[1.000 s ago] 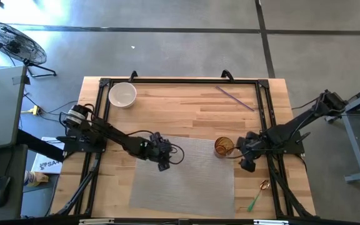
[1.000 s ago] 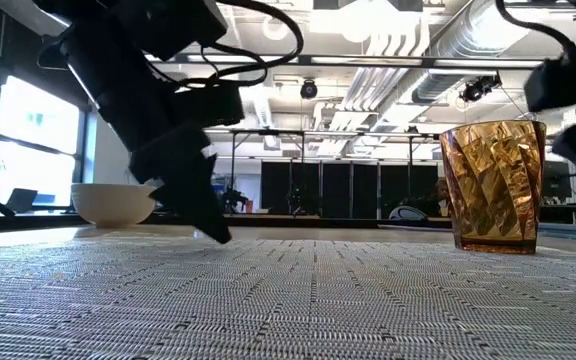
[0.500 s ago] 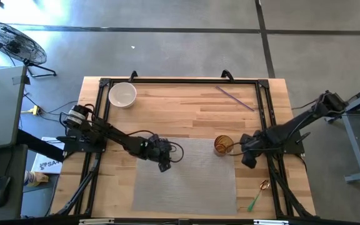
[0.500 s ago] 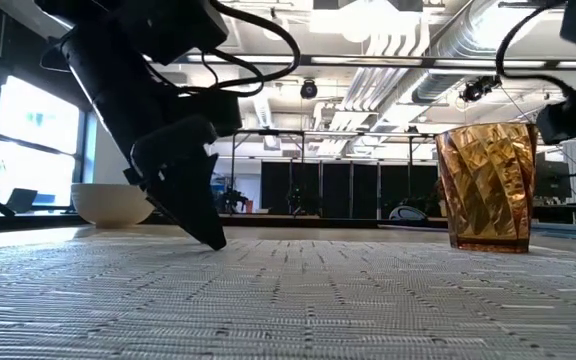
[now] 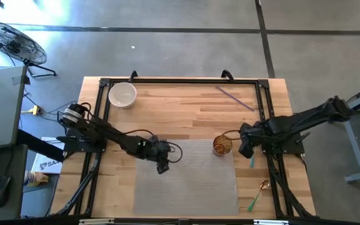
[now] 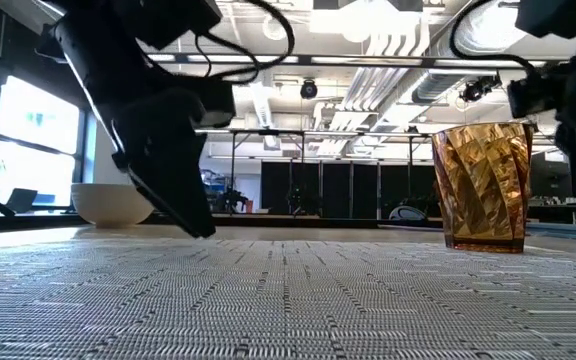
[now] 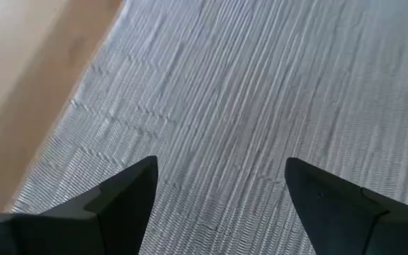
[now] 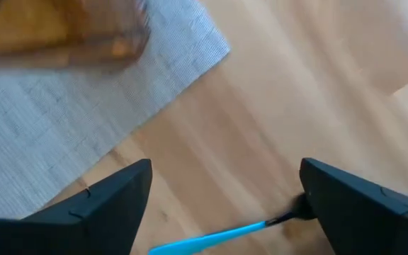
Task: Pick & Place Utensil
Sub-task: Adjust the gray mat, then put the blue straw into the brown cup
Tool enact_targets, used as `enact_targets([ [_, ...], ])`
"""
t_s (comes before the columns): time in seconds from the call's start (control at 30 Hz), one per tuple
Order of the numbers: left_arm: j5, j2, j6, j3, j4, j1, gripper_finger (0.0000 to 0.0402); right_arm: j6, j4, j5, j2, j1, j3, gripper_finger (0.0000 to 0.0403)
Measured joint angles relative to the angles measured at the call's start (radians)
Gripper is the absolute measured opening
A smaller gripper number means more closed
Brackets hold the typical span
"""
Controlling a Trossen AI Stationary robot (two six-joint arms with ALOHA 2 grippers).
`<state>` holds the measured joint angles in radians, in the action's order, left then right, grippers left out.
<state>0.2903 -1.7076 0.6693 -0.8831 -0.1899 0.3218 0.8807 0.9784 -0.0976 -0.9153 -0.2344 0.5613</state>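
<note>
Utensil (image 8: 207, 237), the blue one, lies on the wooden desk (image 5: 186, 109) just past your right end effector (image 5: 245, 148), whose fingers are spread with nothing between them. That end effector is beside the amber cup (image 5: 222, 145). Your left end effector (image 7: 222, 191) hangs spread over the gray mat (image 5: 186, 181).

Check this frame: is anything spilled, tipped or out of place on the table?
Nothing stands out. The amber glass stands upright at the grey mat's corner, the white bowl sits upright at the far left, and utensils lie flat on the wood.
</note>
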Motion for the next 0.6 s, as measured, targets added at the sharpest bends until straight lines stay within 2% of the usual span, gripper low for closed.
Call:
enact_targets([
  [0.17,0.064,0.035,-0.108,0.000,0.000,-0.001,0.0305,-0.108,0.112,-0.040,0.004,0.087,0.090,0.0347],
  [0.33,0.186,0.055,-0.251,-0.001,0.003,-0.001,0.0305,-0.178,0.141,-0.268,-0.002,0.203,0.177,0.0346],
  [0.4,0.248,0.055,-0.310,-0.001,-0.004,-0.001,0.0305,-0.273,0.104,-0.314,-0.015,0.282,0.202,0.0346],
  [0.6,0.333,0.055,-0.360,-0.001,-0.019,-0.002,0.0305,-0.505,-0.085,-0.277,-0.101,0.601,0.231,0.0346],
])
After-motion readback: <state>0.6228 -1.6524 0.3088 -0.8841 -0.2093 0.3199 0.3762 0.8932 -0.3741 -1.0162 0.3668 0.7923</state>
